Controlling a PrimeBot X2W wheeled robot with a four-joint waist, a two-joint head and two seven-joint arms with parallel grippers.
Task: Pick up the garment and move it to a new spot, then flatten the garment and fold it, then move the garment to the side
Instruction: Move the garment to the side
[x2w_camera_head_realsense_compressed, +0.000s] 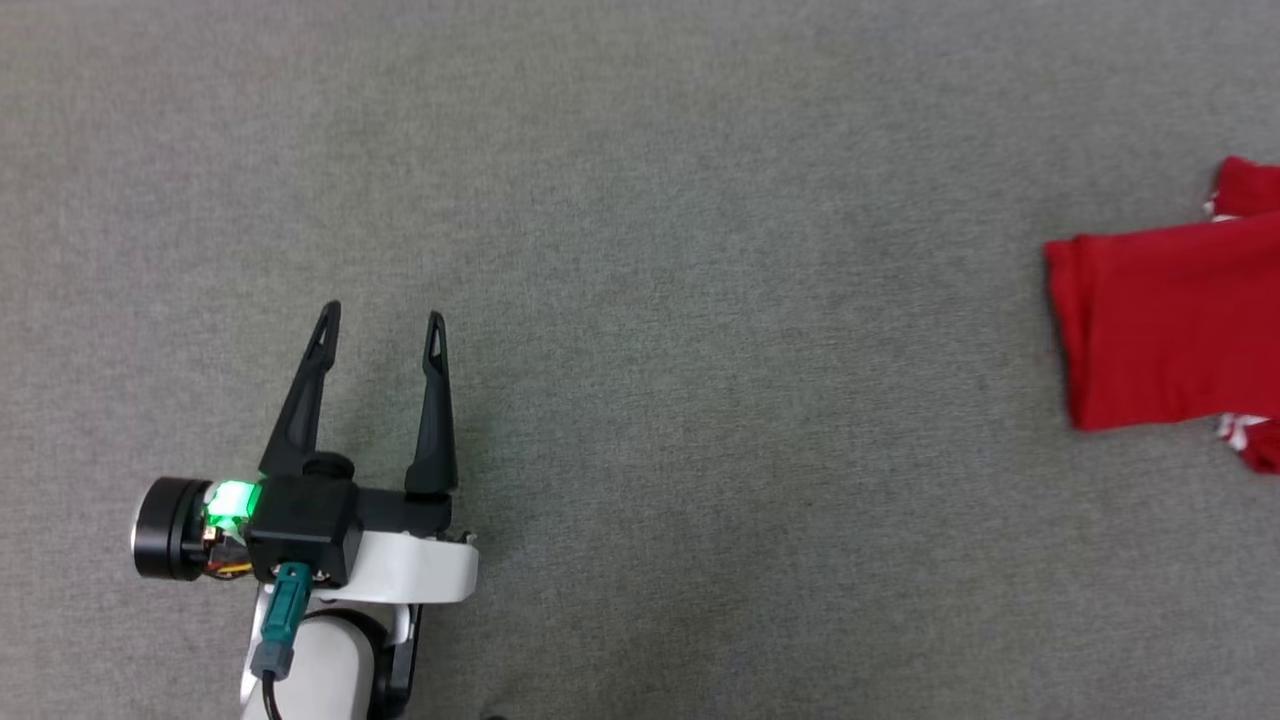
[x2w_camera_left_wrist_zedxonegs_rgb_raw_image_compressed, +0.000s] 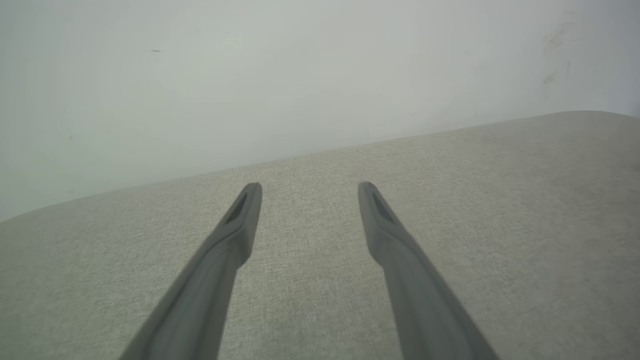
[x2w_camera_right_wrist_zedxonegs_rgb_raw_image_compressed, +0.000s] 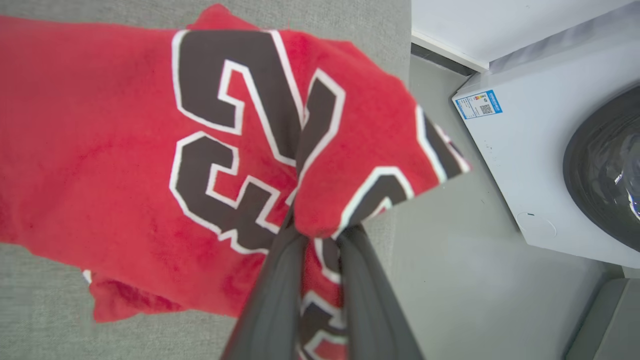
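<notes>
Two-fingered left tool (x2w_camera_head_realsense_compressed: 382, 316) spread wide, empty, right tool (x2w_camera_right_wrist_zedxonegs_rgb_raw_image_compressed: 320, 239) clamped on garment (x2w_camera_right_wrist_zedxonegs_rgb_raw_image_compressed: 100, 150), perhaps at a fold.

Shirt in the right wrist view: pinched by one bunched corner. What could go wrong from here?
The right pincer grips only a bunched corner of the shirt, so dragging could pull it loose or rumple it. That corner sits by the gray surface's edge; released here, it might slide to the floor. The open left pincer is too far to help.
</notes>
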